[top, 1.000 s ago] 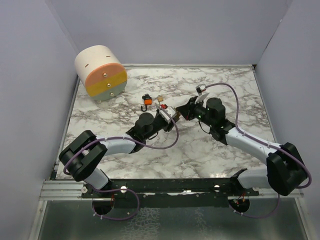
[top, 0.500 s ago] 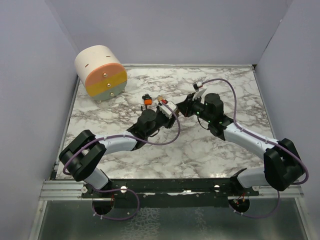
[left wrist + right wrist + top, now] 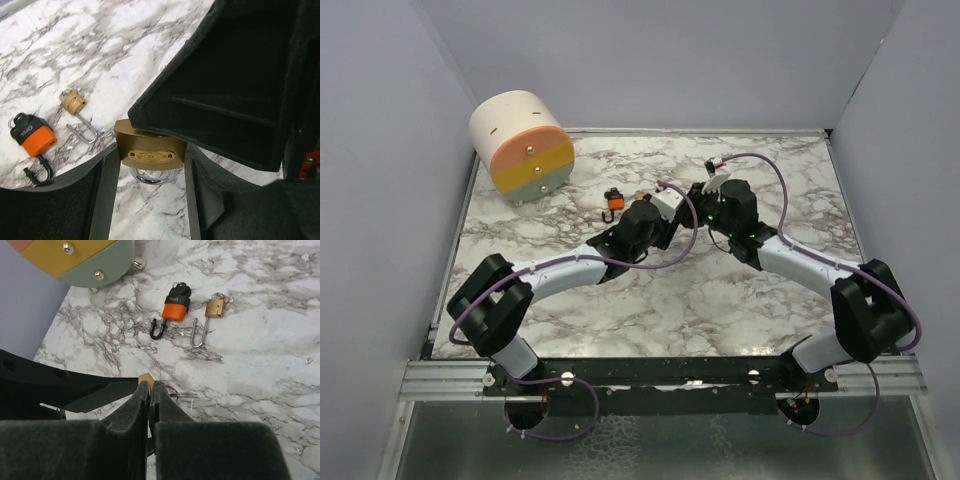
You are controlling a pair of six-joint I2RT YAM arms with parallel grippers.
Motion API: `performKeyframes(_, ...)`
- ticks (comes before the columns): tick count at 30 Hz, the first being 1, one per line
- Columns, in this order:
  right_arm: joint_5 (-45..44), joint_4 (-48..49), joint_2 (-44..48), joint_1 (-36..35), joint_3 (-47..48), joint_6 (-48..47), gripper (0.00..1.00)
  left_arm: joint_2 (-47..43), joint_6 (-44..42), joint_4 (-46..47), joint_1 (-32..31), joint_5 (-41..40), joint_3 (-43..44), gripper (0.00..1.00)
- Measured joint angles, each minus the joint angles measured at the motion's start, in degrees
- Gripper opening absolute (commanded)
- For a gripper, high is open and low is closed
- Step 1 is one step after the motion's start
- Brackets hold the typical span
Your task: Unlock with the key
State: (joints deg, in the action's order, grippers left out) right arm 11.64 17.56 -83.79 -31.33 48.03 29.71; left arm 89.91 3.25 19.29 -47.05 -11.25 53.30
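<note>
Over the marble table (image 3: 770, 290), the left pincer (image 3: 150, 154) grips the brass padlock (image 3: 149, 142) by its sides. The right pincer (image 3: 151, 387) is pinched shut at the lock's top, likely on the key; only the key ring (image 3: 176, 393) shows. A crooked key could jam when turned, or twist the padlock loose.

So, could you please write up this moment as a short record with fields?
left gripper: closed on a brass padlock
right gripper: shut, apparently holding a key ring that shows beside its fingers; pressed up against the held padlock
loose on table: orange padlock and small brass padlock, side by side, not touching, both shackles open
far left corner: round drawer unit
</note>
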Motion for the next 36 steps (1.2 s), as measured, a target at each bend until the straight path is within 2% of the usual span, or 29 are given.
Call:
performKeyframes(12, 0.9, -8.66, -5.55, 1.68, 5.97, 5.03, 0.01, 6.36, 4.48, -19.39, -1.73, -9.46, 12.55, 0.0)
performKeyframes(20, 0.96, -12.92, -7.67, 2.43, 7.93, 6.08, 0.01, 9.55, 9.27, -24.61, -1.79, -11.56, 16.22, 0.0)
performKeyframes(21, 0.96, -13.25, -7.72, 2.43, 7.91, 6.16, 0.04, 9.75, 9.57, -24.7, -1.79, -11.58, 16.22, 0.0)
performKeyframes(24, 0.94, -13.42, -7.72, 2.43, 7.72, 6.21, 0.29, 10.01, 10.16, -24.92, -1.81, -11.76, 16.22, 0.0)
performKeyframes(27, 1.01, -12.52, -7.08, 2.51, 6.08, 6.99, 0.43, 10.21, 10.54, -25.97, -1.62, -13.62, 16.22, 0.0)
performKeyframes(29, 1.09, -12.92, -6.01, 2.45, 4.2, 7.67, 0.47, 10.51, 10.95, -25.94, -0.83, -15.52, 16.22, 0.0)
performKeyframes(36, 5.7, -16.0, -4.2, 1.88, 1.46, 9.68, 0.5, 10.73, 14.32, -19.47, 1.27, -16.63, 16.46, 0.0)
